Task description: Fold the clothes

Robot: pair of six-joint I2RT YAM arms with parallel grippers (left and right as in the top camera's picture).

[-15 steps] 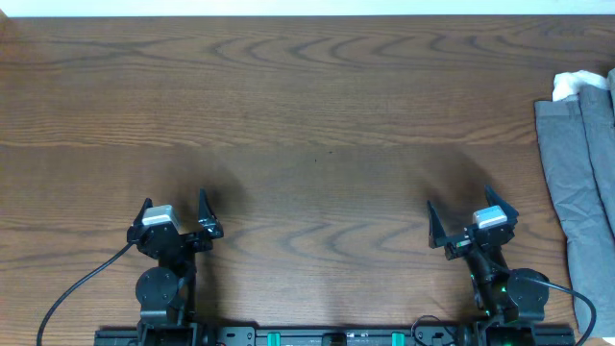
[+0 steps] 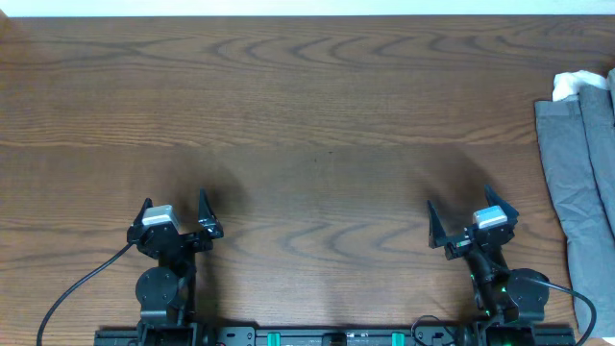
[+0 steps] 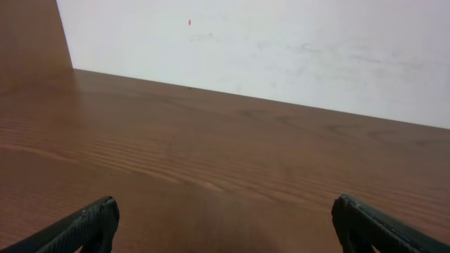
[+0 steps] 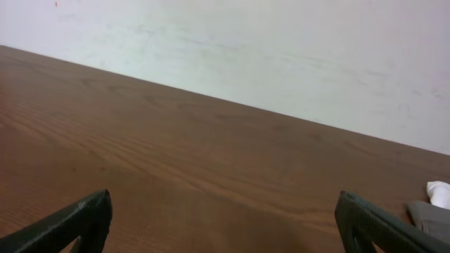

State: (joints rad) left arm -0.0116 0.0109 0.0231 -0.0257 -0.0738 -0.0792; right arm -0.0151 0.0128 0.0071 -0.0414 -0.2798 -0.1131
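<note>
Your main risk is the reach: the clothes (image 2: pixel 579 163) lie at the far right edge of the table (image 2: pixel 317 115), partly cut off by the overhead view, so you cannot see how much cloth hangs past the edge. If you pinch only a single layer near that edge and pull, the garment will likely drag into a bunch rather than spread flat, or slide off the table. A second risk is grabbing the pale white patch (image 2: pixel 575 85) at the far end of the cloth. It looks like lining, and lifting there could turn the piece inside out. The left gripper (image 2: pixel 174 199) sits at the near left with its jaws spread wide and nothing between them. The right gripper (image 2: pixel 459 198) sits at the near right, equally wide open and empty. The clothes are well apart from both, to the right of and beyond the right gripper, and right across the table from the left one. In the right wrist view only a grey corner of them (image 4: pixel 430 213) shows at the lower right, so expect the right arm to fetch them alone.
</note>
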